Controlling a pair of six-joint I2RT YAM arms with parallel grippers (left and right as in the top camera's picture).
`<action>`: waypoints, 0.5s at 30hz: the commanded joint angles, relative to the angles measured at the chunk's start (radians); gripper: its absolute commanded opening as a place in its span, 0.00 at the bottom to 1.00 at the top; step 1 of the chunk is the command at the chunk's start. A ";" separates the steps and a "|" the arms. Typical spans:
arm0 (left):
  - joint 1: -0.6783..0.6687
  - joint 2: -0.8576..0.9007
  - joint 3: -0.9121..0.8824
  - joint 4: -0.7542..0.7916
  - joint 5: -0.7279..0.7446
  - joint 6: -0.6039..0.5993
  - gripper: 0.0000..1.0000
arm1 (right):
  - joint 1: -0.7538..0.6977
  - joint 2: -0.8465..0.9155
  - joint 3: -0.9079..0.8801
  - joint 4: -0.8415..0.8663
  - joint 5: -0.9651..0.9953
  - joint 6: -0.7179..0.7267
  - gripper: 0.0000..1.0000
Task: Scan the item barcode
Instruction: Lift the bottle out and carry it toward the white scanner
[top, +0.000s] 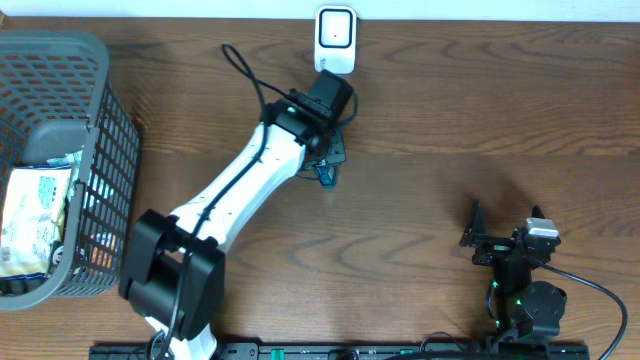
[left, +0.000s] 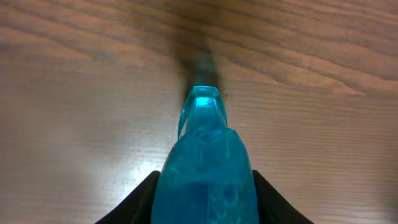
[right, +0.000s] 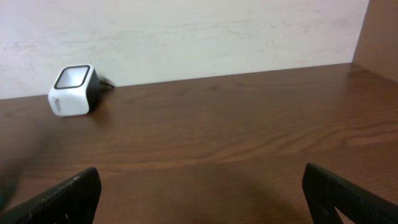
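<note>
Holding one bluish bottle (left: 208, 180), perhaps; one scanner (top: 335, 38).

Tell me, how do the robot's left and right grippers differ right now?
The left gripper reaches far out, close to the white scanner; the right gripper sits back near the front edge of the table. The left gripper's jaws are closed on a translucent blue item; the right gripper's jaws stand wide open and empty. Both are over the same wooden table.
</note>
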 joint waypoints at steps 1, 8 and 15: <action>-0.018 0.002 0.041 0.017 -0.043 0.036 0.29 | 0.005 -0.001 -0.001 -0.006 -0.009 -0.012 0.99; -0.042 0.011 0.041 0.046 -0.042 0.043 0.36 | 0.005 -0.001 -0.001 -0.006 -0.009 -0.012 0.99; -0.046 0.010 0.041 0.065 -0.042 0.043 0.39 | 0.005 -0.001 -0.001 -0.006 -0.009 -0.012 0.99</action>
